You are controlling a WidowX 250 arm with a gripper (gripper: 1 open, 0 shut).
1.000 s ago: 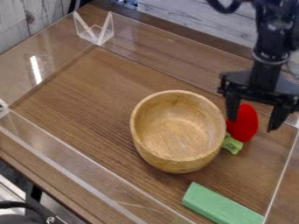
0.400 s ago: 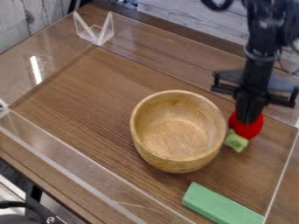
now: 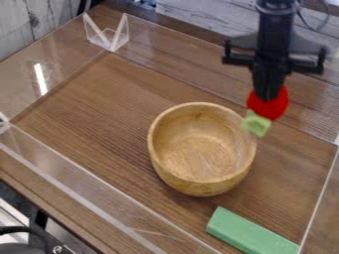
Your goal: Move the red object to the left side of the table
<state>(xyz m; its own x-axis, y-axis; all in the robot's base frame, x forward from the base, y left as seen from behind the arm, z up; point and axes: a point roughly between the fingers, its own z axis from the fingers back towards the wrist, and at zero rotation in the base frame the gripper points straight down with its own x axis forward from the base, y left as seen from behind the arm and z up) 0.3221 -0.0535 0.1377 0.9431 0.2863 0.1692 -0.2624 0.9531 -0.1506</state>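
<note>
The fingers (image 3: 273, 71) were clenched on the strawberry (image 3: 269, 103), which hung above the desk (image 3: 106, 109) by the right rim of the bowl (image 3: 199, 149), so a slipping pinch on its rounded body could drop it into that bowl on the way left.

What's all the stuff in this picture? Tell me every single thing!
Toy strawberry: one, red with a light green leafy end, held up off the table, just right of the bowl.
Wooden bowl: one, light wood, middle of the table.
Flat block: one, green, front right of the table.
V-shaped plastic piece: one, see-through, back left corner.
Table: one, brown wood grain.
Clear walls: see-through, around the table's edges.
Robot arm: one, black, coming down from the top right.
Pincer: one, black, shut on the toy strawberry.
</note>
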